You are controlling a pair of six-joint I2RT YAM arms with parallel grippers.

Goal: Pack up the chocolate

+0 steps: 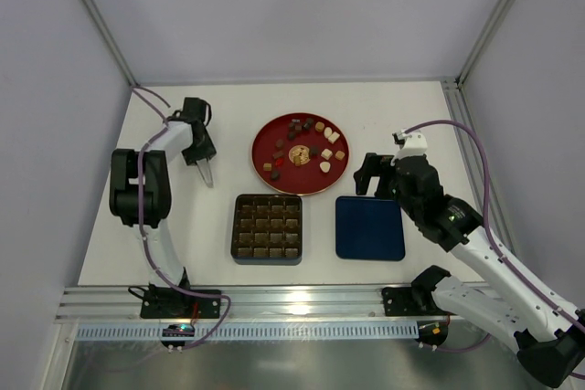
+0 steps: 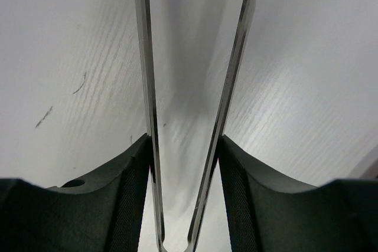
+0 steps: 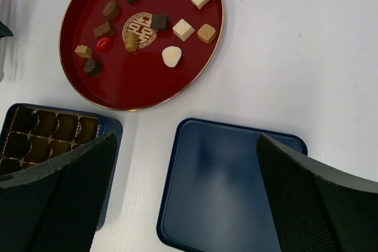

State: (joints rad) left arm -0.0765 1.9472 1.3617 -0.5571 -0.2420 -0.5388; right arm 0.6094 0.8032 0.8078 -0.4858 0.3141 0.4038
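Note:
The chocolate (image 1: 325, 166) lies as several small brown, cream and reddish pieces (image 3: 158, 22) on a round red plate (image 1: 260, 154) at the table's back middle. In front of it stands a dark blue box (image 1: 267, 259) with a grid of brown compartments; those showing in the right wrist view (image 3: 112, 123) look empty. My left gripper (image 1: 201, 154) hangs left of the plate, part open around thin metal tongs (image 2: 147, 87) that point down at the bare table; their arms sit pinched between my fingers (image 2: 184, 140). My right gripper (image 3: 186, 146) stands open above the dark blue lid (image 3: 230, 187).
The square blue lid (image 1: 369, 227) lies flat to the right of the box. A gold emblem (image 3: 139, 26) marks the plate's middle (image 3: 147, 81). White walls and metal frame posts close in the table at the back and both sides.

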